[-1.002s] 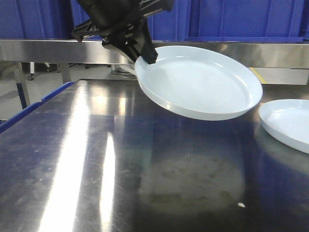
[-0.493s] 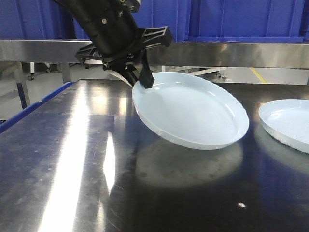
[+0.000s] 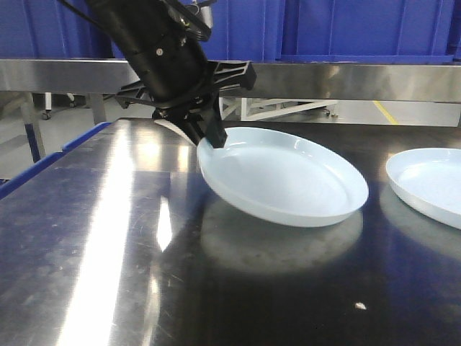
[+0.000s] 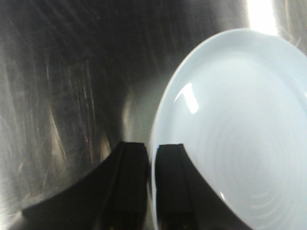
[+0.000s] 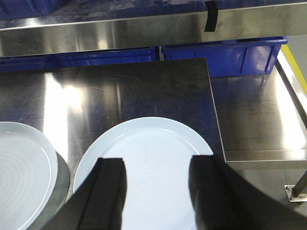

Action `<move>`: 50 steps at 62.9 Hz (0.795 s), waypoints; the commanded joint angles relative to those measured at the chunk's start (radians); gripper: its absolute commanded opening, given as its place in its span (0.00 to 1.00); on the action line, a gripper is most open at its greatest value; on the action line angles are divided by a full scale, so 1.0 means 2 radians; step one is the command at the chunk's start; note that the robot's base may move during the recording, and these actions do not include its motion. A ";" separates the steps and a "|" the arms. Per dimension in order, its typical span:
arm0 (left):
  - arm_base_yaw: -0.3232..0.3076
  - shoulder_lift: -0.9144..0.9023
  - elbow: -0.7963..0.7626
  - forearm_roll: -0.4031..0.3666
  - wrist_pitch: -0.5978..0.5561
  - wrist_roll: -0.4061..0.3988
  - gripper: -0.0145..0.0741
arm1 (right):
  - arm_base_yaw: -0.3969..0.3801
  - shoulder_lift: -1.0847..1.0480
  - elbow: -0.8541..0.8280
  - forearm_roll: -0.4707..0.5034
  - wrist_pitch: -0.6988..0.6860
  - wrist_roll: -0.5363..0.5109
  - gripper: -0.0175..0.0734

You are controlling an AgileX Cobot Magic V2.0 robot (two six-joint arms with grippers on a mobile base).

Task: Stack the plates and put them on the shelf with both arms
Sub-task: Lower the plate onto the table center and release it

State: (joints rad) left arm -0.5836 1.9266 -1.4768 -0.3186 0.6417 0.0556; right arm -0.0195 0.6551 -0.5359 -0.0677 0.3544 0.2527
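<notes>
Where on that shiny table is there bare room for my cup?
Widest bare stretch of the table: left of the tilted plate, out to the blue edge. The near strip in front of both plates is bare. Crowded: the narrow gap between that plate, gripped by the left claw, and the flat plate.

The brushed steel table (image 3: 108, 252) carries one pale plate (image 3: 428, 184) lying flat near its right edge. A tiny white speck (image 3: 360, 305) lies toward its front edge.

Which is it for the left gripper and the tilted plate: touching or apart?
Touching. In the left wrist view the left gripper pinches the tilted plate by its rim.
</notes>
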 commanded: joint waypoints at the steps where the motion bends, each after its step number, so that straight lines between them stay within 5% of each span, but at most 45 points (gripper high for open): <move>1: -0.001 -0.027 -0.017 -0.005 -0.016 -0.003 0.44 | -0.002 0.001 -0.019 -0.006 -0.038 -0.002 0.66; 50: 0.001 -0.082 -0.065 -0.002 -0.006 -0.006 0.42 | -0.002 0.001 -0.019 -0.006 -0.038 -0.002 0.66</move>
State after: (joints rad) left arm -0.5836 1.8607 -1.5526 -0.3109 0.6678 0.0498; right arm -0.0195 0.6551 -0.5359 -0.0677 0.3544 0.2527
